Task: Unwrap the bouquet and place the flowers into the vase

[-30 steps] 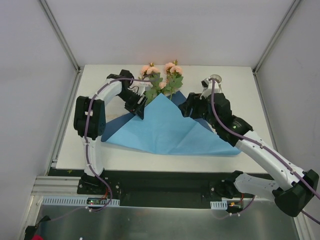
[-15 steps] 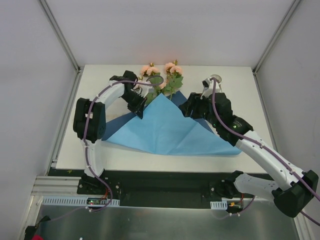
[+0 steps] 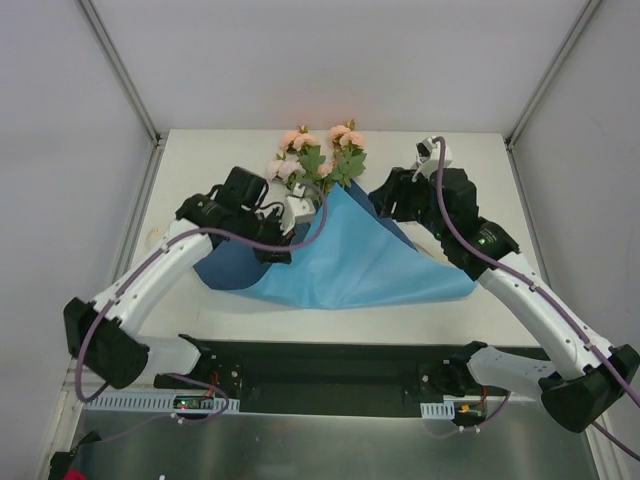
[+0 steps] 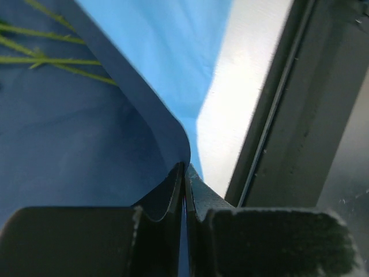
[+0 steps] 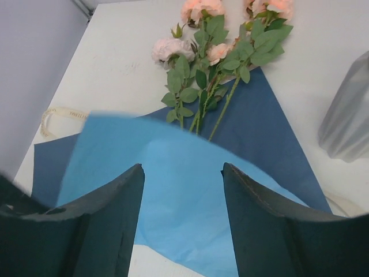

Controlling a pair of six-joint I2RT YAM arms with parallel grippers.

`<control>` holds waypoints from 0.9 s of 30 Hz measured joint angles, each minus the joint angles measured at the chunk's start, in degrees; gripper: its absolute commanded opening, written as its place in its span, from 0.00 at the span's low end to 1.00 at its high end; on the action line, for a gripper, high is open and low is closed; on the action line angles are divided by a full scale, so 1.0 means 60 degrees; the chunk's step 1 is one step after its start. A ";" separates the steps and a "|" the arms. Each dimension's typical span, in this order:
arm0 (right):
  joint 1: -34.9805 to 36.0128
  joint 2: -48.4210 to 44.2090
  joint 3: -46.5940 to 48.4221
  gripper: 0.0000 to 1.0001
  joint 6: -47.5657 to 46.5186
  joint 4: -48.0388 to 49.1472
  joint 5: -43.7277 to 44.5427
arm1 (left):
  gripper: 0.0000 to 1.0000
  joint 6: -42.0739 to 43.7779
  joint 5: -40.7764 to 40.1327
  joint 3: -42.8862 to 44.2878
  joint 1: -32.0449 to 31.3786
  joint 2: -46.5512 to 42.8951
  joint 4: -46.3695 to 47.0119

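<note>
— What sort of place is this?
— A robotics lab cell. A cabled left arm (image 3: 150, 285) and right arm (image 3: 535, 305) are bolted to a dark mounting plate (image 3: 330, 370) at the edge of a white surface (image 3: 200, 160). Plain pale panels (image 3: 330, 60) on aluminium posts (image 3: 120, 68) box it in.

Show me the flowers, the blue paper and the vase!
flowers (image 5: 170, 49): right wrist view, on a pale bloom.
blue paper (image 3: 350, 265): top view, on its light middle.
vase (image 5: 349, 115): right wrist view, on its side.

Left arm (image 3: 150, 283) and right arm (image 3: 532, 302): white link shells, black joint housings, purple cable along each, matte black fingers (image 5: 262, 225).
</note>
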 measured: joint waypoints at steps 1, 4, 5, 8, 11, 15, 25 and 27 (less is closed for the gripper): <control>-0.0127 0.0018 0.0073 0.60 -0.0033 -0.0055 0.0000 | 0.03 0.0186 0.0069 -0.0284 -0.0222 -0.0506 -0.0004; -0.0375 0.0087 0.0295 0.60 -0.0084 -0.0215 -0.0051 | 0.05 0.0648 0.0226 -0.0976 -0.0736 -0.1840 -0.0168; -0.0426 0.0149 0.0415 0.60 -0.0080 -0.0291 -0.0080 | 0.05 0.0776 0.0321 -0.1042 -0.0867 -0.2164 -0.0331; -0.0459 0.0375 0.0772 0.58 -0.0073 -0.0342 -0.0277 | 0.08 0.1308 0.0841 -0.1249 -0.1020 -0.2914 -0.0652; -0.0350 0.0488 0.0849 0.55 -0.0084 -0.0404 -0.0393 | 0.12 0.1843 0.1140 -0.1756 -0.1086 -0.3741 -0.0973; 0.0907 0.0608 0.0874 0.54 -0.0299 -0.0965 0.0018 | 0.36 0.2390 0.1392 -0.2000 -0.1195 -0.4943 -0.1592; 0.5362 -0.0499 -0.1902 0.49 0.0801 -0.1993 0.1056 | 0.99 0.2350 0.1574 -0.1486 -0.1202 -0.5377 -0.2284; 0.6390 -0.1016 -0.2404 0.48 0.1370 -0.2412 0.1457 | 0.99 0.2149 0.1435 -0.0900 -0.1202 -0.5246 -0.2291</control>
